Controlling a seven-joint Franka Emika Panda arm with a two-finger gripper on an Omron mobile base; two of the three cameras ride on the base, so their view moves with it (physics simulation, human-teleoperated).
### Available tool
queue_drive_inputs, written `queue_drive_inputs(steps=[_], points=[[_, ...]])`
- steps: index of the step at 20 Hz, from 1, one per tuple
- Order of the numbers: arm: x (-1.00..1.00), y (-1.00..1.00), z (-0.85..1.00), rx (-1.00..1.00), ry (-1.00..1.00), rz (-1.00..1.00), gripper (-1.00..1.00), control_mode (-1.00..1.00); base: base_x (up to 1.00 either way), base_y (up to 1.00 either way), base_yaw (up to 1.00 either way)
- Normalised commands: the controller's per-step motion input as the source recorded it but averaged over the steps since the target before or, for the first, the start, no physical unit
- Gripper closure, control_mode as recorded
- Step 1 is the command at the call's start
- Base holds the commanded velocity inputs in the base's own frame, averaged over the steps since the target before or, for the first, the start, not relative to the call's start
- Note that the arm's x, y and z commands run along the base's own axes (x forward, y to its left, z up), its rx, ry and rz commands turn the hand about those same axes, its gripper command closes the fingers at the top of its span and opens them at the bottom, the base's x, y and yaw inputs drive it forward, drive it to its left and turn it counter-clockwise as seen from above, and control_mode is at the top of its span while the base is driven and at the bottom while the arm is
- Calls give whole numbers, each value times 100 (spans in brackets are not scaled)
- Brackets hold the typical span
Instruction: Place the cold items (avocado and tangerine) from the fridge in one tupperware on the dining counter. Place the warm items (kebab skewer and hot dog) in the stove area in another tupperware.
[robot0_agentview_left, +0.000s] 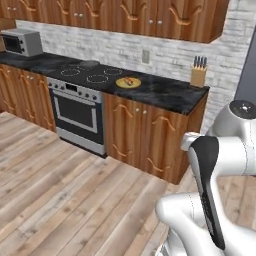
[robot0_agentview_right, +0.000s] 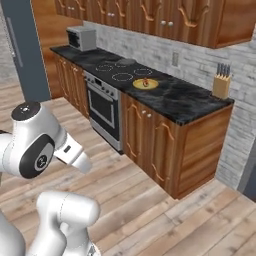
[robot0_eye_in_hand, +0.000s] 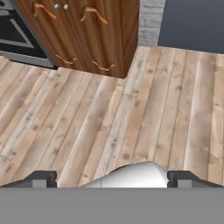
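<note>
Kebab skewer and hot dog, on the yellow plate (robot0_agentview_left: 128, 82) beside the stove (robot0_agentview_left: 80, 102): light, soft, we judge; claw (robot0_eye_in_hand: 112, 179) wide, empty; grip mid-length.

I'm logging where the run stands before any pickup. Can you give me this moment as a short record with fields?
pincer: open, holding nothing, pointed at bare wooden floor
yellow plate: on the black counter right of the stove, carrying small food items
knife block: far right end of the counter
microwave: left end of the counter
task progress: plate food untouched
</note>
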Motion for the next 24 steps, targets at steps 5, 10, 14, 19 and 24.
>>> queue_drive_inputs(steps=[5,10,14,19,24], points=[[0,0,0,0,0,0,-100,100,100,4,0],[0,0,0,0,0,0,-100,100,100,23,-3],[0,0,0,0,0,0,-100,100,95,44,-21],[0,0,0,0,0,0,-100,100,79,62,-42],[0,0,0,0,0,0,-100,100,76,51,-43]])
